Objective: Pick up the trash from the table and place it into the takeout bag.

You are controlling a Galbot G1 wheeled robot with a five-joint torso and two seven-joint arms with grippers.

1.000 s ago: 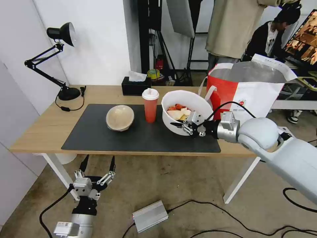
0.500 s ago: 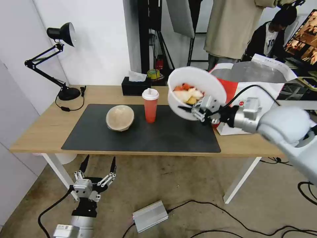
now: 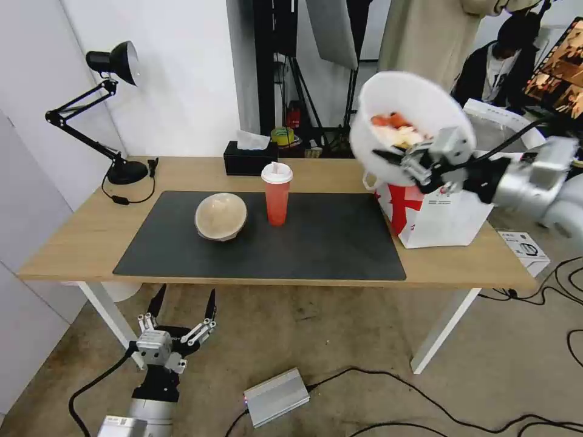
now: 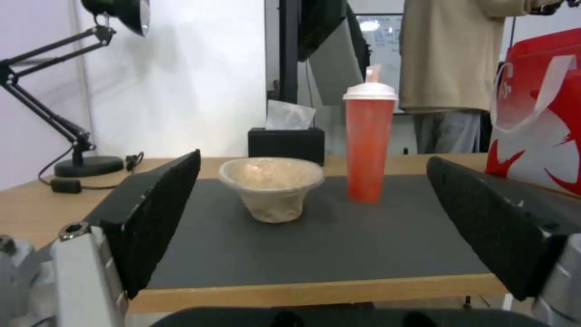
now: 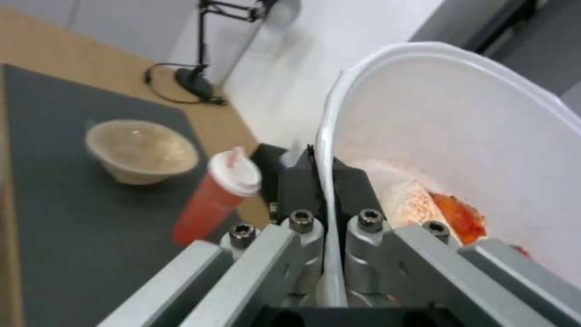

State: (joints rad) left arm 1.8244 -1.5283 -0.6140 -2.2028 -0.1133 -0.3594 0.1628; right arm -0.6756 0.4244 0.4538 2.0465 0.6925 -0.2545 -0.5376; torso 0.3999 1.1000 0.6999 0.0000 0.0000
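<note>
Head view: my right gripper (image 3: 405, 159), jaws clamped on the white bowl (image 3: 408, 104) rim, held it above the takeout bag (image 3: 437, 212) for dropping; left gripper (image 3: 180, 312), jaws open, was in front of the counter (image 3: 73, 243).

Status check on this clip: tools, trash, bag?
Right tool shut on white bowl rim, held above takeout bag. Left tool open, low before table. Red cup, beige bowl on mat.

Right hand (image 3: 398, 159) raised high at the right, fingers clamped, left hand (image 3: 182, 303) low, fingers spread, pointing up
</note>
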